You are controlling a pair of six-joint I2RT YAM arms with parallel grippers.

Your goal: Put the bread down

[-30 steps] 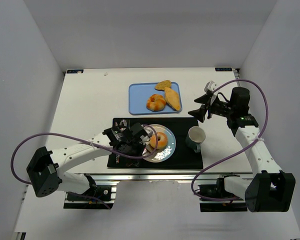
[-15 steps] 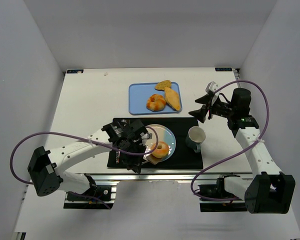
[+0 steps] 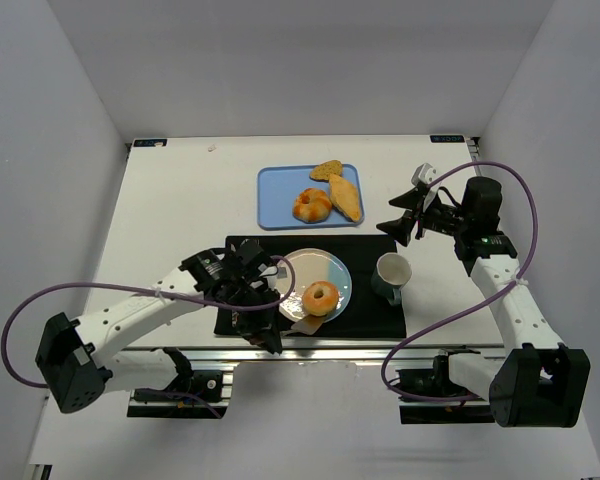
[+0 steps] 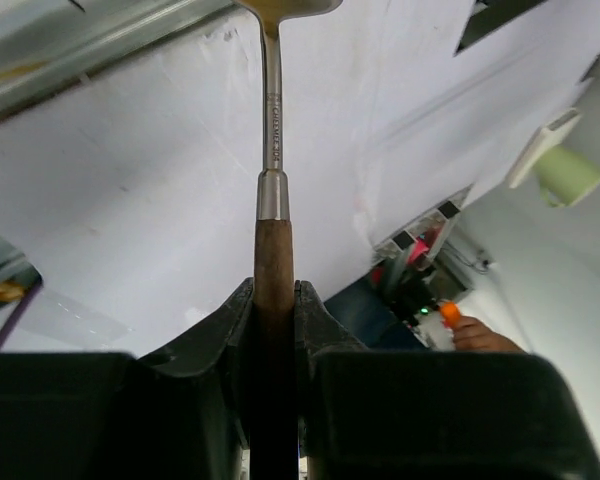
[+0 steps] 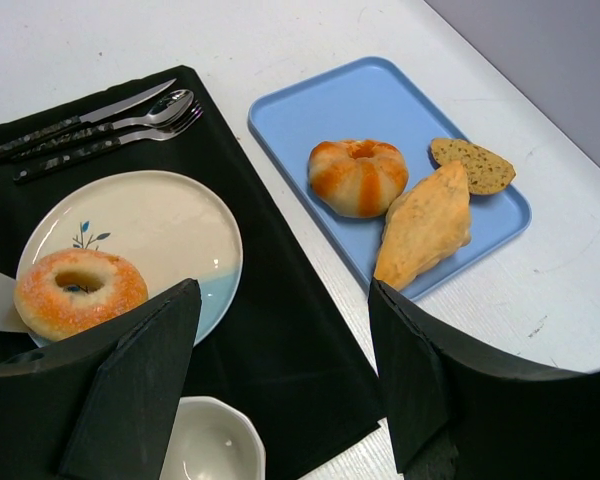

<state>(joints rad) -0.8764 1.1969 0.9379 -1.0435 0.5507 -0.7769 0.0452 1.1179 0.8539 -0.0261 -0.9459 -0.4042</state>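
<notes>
We list one table (image 3: 170, 200): white matt top, rectangular, running from side wall to side wall. One back wall (image 3: 300, 60): plain pale grey, meeting the table's far edge. One left wall (image 3: 40, 180) and one right wall (image 3: 570, 90): the same grey, unmarked. One metal rail (image 3: 320, 353) along the table's near edge. We note even, soft light and faint shadows.

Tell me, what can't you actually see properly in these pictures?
Blade of the spatula: left wrist view, mostly cut off by the top edge.
Cutlery: top view, largely covered by the left arm.
Mug: right wrist view, mostly below the bottom edge.
</notes>
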